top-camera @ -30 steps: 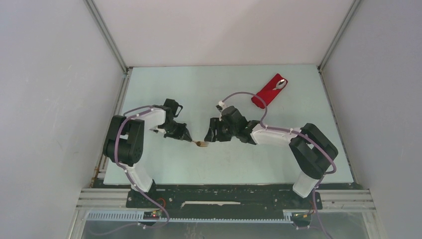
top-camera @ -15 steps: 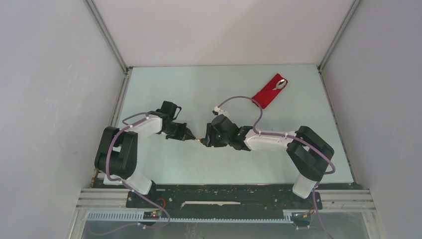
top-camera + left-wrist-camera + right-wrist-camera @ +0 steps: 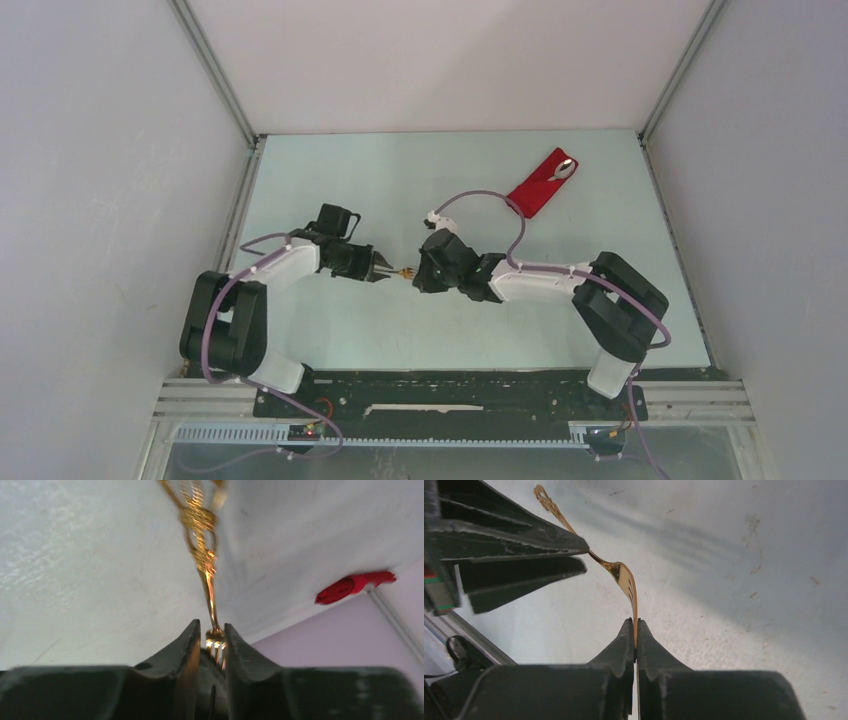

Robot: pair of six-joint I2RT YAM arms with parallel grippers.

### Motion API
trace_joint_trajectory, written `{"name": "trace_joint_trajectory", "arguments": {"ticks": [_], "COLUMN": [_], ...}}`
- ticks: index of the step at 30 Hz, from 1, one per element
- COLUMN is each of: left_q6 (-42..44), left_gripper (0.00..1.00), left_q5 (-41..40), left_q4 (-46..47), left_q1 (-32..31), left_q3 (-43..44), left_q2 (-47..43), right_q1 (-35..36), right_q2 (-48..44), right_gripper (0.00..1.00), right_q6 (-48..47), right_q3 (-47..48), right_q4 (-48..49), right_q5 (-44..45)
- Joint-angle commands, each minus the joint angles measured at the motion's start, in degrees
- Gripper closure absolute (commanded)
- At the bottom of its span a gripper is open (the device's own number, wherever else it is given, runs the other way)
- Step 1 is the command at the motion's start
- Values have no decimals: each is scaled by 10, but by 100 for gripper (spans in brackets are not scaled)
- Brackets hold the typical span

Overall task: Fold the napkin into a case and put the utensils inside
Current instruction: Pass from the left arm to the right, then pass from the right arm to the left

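Note:
A gold-coloured fork (image 3: 405, 271) hangs above the table's middle, between my two grippers. My right gripper (image 3: 422, 272) is shut on its broad end, and the right wrist view shows the jaws (image 3: 634, 620) pinching the fork (image 3: 624, 577) edge-on. My left gripper (image 3: 385, 268) faces it, its jaws (image 3: 210, 625) parted a little around the other end of the fork (image 3: 207, 580). The red napkin lies at the far right as a narrow folded case (image 3: 535, 187), with a grey utensil's end (image 3: 567, 168) poking out. The case (image 3: 350, 586) also shows in the left wrist view.
Grey walls close off the pale table (image 3: 330, 180) at the back and both sides. A purple cable (image 3: 480, 195) loops from the right wrist toward the case. The left gripper's fingers (image 3: 524, 540) fill the upper left of the right wrist view.
The two grippers have stayed close together, shifting only slightly. The right gripper has closed on the fork. The left jaws, shut on it before, have parted a little.

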Motion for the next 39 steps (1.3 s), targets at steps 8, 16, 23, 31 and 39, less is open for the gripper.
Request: {"name": "trace_joint_trajectory", "arguments": {"ticks": [8, 16, 23, 31, 39], "left_q6": [482, 669, 694, 685, 597], "left_gripper": [0, 5, 23, 98, 100], "left_q5": [-19, 222, 266, 246, 235], "left_q4": [-12, 17, 12, -1, 93], "left_q1": [-52, -120, -170, -182, -183], "left_q3": [40, 2, -12, -14, -38], "left_q2": [-242, -235, -182, -165, -196], "right_q1": [-145, -186, -185, -187, -214], "right_q2": [-38, -47, -61, -71, -163], "right_gripper": [100, 100, 100, 100, 50], "right_q6": [-412, -522, -521, -438, 17], "right_q3": [40, 63, 67, 46, -183], "right_q4": [-119, -251, -263, -183, 350], "right_q5": [-414, -659, -657, -630, -511]}}
